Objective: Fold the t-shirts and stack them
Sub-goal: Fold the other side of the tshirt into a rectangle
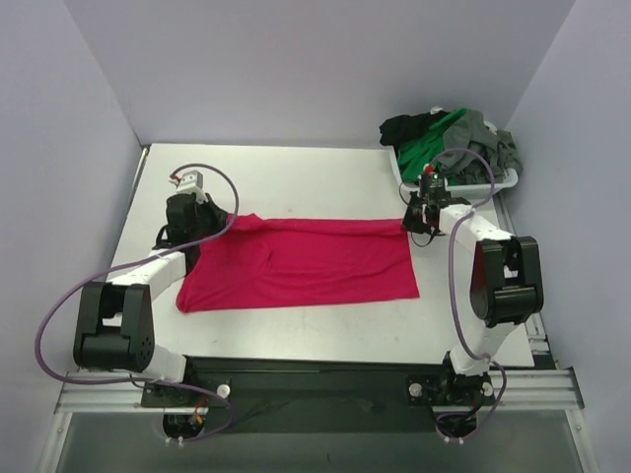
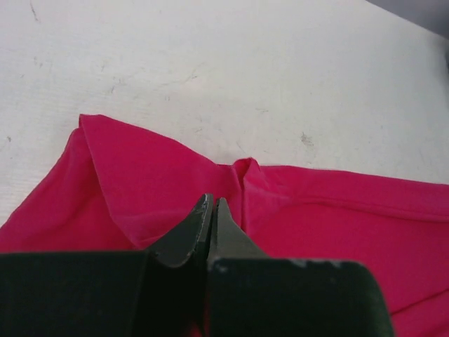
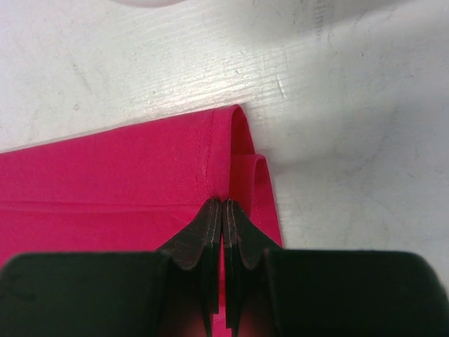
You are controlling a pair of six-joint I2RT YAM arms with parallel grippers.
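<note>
The crimson-red t-shirt (image 1: pixel 301 262) lies spread across the middle of the table, folded lengthwise. My left gripper (image 1: pixel 210 219) is shut on its far left edge; in the left wrist view (image 2: pixel 212 203) the jaws are pressed together over the red cloth (image 2: pixel 140 182). My right gripper (image 1: pixel 415 221) is shut on the far right corner; in the right wrist view (image 3: pixel 222 205) the jaws pinch the hemmed edge (image 3: pixel 210 154). The green (image 1: pixel 431 143), grey (image 1: pixel 483 143) and black (image 1: pixel 404 127) shirts lie heaped in the basket at the back right.
The white plastic basket (image 1: pixel 498 182) stands at the back right corner, just behind my right gripper. Grey walls close in the table on the left, back and right. Bare white table (image 1: pixel 296 177) shows behind and in front of the red shirt.
</note>
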